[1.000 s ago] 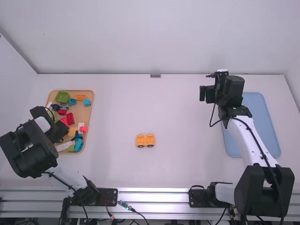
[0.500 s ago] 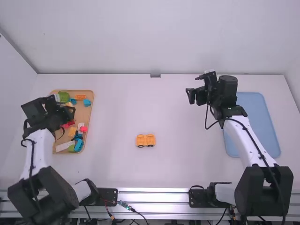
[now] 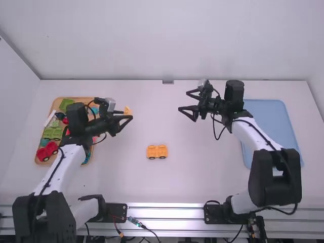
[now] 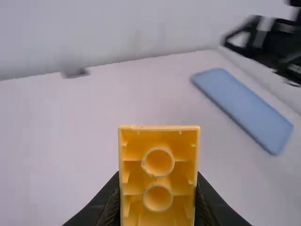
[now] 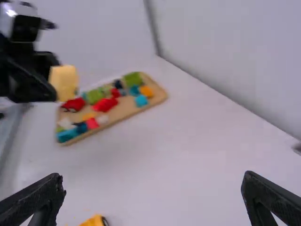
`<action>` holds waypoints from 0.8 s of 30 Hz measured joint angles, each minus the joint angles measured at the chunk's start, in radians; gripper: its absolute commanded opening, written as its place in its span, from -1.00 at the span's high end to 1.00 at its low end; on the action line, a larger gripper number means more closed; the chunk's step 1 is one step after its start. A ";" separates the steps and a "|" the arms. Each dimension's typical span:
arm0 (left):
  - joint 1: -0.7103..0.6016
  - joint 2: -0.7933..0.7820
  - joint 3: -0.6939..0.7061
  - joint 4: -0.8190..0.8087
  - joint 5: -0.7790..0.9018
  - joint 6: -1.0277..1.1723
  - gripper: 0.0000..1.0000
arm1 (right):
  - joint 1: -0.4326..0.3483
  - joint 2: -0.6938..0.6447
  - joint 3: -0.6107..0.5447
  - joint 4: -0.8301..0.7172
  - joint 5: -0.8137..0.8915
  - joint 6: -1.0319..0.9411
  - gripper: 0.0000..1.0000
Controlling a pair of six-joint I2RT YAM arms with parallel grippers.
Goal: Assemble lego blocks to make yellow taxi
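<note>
My left gripper [image 3: 126, 119] is raised at the tray's right side in the high view, shut on a yellow block [image 3: 127, 110]. In the left wrist view that yellow block [image 4: 159, 174], hollow side showing with two round tubes, stands between the fingertips of my left gripper [image 4: 158, 200]. An orange-yellow wheeled car base [image 3: 157, 151] sits on the table's middle; part of this base [image 5: 94, 221] shows low in the right wrist view. Back and to the right of it, my right gripper [image 3: 184, 102] is open with nothing held; its fingers stand wide apart in the right wrist view [image 5: 153, 188].
A wooden tray [image 3: 94, 144] of mixed blocks, red and green vehicles among them, lies at the left, partly under the left arm. A blue tray [image 3: 276, 121] lies at the right behind the right arm. Table [image 3: 167, 187] surrounds the car base.
The left arm has swung right from over the tray, bringing out the yellow block. My right gripper has moved left, towards the middle, and its spread fingers now show.
</note>
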 measured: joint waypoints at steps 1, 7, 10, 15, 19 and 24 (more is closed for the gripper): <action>-0.024 0.018 0.000 0.023 0.023 0.011 0.96 | 0.003 0.032 0.000 0.064 -0.064 0.021 -0.99; -0.134 0.127 -0.001 0.220 0.108 -0.005 0.97 | 0.033 0.134 0.000 0.304 -0.273 0.148 -0.99; -0.170 0.195 -0.001 0.332 0.145 -0.027 0.96 | 0.066 0.145 0.000 0.353 -0.313 0.194 -0.99; -0.207 0.307 -0.002 0.548 0.210 -0.083 0.97 | 0.124 0.145 0.000 0.396 -0.343 0.262 -0.96; -0.219 0.349 -0.002 0.671 0.228 -0.151 0.96 | 0.150 0.145 0.000 0.389 -0.344 0.290 -0.89; -0.259 0.355 -0.002 0.719 0.234 -0.185 0.97 | 0.177 0.145 0.000 0.375 -0.312 0.330 -0.88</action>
